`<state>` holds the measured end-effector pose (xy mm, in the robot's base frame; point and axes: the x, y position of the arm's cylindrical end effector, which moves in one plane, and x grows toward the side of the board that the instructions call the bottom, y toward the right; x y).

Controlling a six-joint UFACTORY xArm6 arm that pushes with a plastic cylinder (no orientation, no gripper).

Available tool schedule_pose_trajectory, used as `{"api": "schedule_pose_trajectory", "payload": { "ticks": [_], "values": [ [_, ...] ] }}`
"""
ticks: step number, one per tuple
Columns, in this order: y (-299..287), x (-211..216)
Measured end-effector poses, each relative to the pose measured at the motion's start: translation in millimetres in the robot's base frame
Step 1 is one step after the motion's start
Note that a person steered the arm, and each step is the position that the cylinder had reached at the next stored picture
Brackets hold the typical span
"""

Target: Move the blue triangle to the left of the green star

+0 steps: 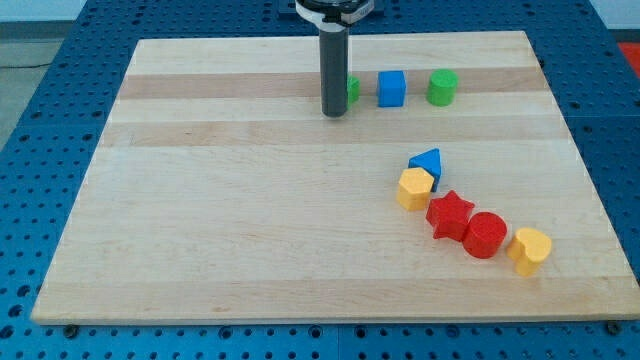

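Observation:
The blue triangle (428, 163) lies right of the board's middle, touching a yellow hexagon (415, 188) just below it. A green block (351, 89), mostly hidden behind the rod, sits near the view's top; its shape cannot be made out. My tip (334, 113) rests on the board just left of and below that green block, far up and left of the blue triangle.
A blue cube (392, 88) and a green cylinder-like block (442, 87) stand right of the rod. A red star (450, 214), red cylinder (485, 235) and yellow heart (530, 249) trail down-right from the hexagon. The wooden board (200, 200) lies on a blue perforated table.

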<state>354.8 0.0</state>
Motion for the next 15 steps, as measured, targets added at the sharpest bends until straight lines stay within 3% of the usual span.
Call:
{"api": "schedule_pose_trajectory", "payload": {
  "ticks": [1, 4, 5, 8, 12, 14, 15],
  "values": [
    [7, 25],
    [165, 60],
    [160, 90],
    [88, 114],
    [-52, 111],
    [-82, 60],
    [-86, 61]
  ]
}}
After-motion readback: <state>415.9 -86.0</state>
